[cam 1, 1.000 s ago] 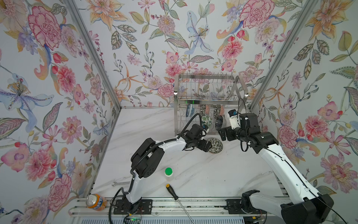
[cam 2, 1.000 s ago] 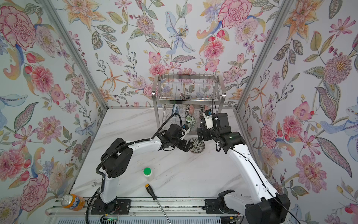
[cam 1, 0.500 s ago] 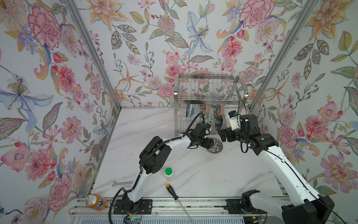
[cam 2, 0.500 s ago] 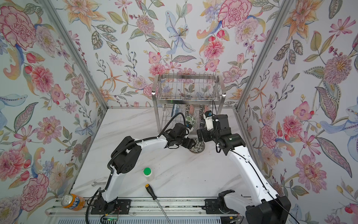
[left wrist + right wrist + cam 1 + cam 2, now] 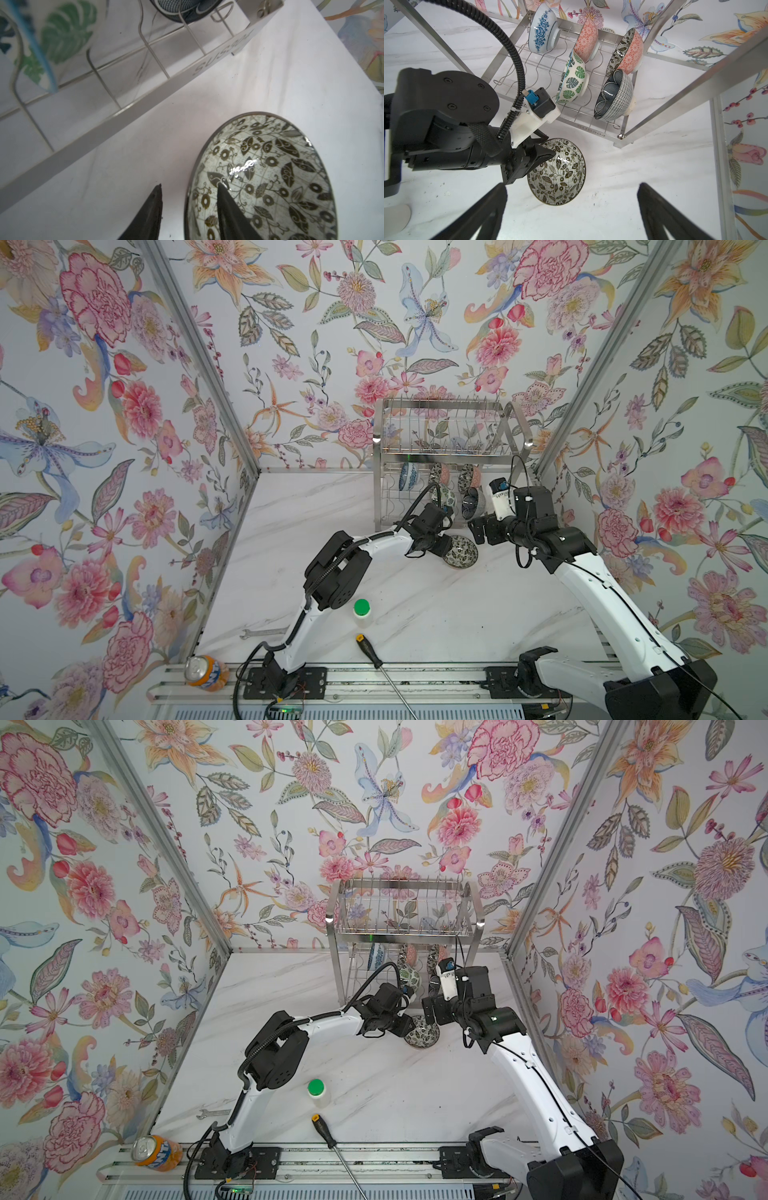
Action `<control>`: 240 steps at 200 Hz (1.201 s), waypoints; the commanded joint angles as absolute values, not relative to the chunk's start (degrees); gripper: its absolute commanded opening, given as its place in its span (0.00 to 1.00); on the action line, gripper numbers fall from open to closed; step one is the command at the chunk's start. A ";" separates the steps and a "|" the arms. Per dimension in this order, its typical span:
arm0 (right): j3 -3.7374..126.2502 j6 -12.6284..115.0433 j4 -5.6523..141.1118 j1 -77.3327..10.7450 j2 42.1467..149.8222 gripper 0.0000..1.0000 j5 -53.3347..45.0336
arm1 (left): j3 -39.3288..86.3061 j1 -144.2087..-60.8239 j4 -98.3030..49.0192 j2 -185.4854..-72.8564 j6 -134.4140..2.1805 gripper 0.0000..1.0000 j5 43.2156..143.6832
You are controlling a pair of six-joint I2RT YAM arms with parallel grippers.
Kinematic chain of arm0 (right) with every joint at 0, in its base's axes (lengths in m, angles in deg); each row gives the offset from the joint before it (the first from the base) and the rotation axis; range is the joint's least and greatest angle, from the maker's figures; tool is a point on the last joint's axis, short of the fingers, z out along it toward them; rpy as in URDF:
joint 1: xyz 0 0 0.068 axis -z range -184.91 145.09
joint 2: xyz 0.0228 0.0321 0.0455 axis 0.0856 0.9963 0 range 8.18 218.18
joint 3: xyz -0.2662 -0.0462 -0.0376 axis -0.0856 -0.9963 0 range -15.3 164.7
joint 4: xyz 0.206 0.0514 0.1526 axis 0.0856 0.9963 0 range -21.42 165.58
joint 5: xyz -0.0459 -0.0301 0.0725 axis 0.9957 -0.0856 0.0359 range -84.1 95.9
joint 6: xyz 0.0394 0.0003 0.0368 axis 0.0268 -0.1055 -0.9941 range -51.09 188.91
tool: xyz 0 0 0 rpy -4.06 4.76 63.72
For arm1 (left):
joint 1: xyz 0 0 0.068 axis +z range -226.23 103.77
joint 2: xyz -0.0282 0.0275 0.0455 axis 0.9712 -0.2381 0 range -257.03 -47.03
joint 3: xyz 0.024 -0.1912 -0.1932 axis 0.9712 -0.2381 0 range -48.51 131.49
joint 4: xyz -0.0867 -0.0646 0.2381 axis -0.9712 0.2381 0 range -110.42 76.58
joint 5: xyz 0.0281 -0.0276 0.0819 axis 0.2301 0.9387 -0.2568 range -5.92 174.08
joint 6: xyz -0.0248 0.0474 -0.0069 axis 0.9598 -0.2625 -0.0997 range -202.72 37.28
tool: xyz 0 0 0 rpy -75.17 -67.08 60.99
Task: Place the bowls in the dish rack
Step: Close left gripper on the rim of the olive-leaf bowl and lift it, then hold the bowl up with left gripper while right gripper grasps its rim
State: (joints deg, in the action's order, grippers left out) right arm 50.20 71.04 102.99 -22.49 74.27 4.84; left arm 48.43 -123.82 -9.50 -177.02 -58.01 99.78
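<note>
The left gripper (image 5: 188, 187), part-open, straddles the rim of the black-and-white floral ceramic bowl (image 5: 270, 176) on the white marble tabletop (image 5: 316, 506), just before the shiny steel wire dish rack (image 5: 449, 452); whether it pinches is unclear. The right gripper (image 5: 571, 186) gapes empty. A thin hold on the glazed rim could slip, dropping it against the 5 racked bowls (image 5: 574, 83).

White-and-black left arm (image 5: 374, 543) extends forward with its elbow bent; left gripper (image 5: 189, 187) fingers stand partly apart. Right arm (image 5: 602, 597) reaches inward; right gripper (image 5: 572, 186) fingers spread wide.
</note>
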 commanded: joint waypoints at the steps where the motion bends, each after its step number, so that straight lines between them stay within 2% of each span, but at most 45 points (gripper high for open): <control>1: 49.19 71.63 101.89 -22.22 73.04 1.00 4.81 | 50.88 -124.18 -5.47 -177.85 -60.86 0.41 95.51; 32: 48.81 71.63 101.98 -22.22 72.39 0.99 5.09 | 51.96 -124.10 -4.64 -178.14 -61.56 0.27 95.22; 72: 48.16 71.72 101.32 -22.21 71.24 0.99 5.11 | 52.46 -124.19 -3.73 -177.35 -61.83 0.00 94.89; 140: 48.61 71.37 101.05 -22.22 70.51 0.99 2.82 | 46.38 -124.13 -6.44 -168.86 -64.24 0.00 94.11; 205: 46.81 69.84 95.53 -23.09 66.80 0.99 -6.71 | 32.20 -121.12 -11.02 -150.37 -65.09 0.00 86.84; 240: 45.32 66.55 91.00 -26.44 67.31 0.99 -9.31 | 26.76 -118.92 -14.53 -141.34 -64.78 0.00 82.55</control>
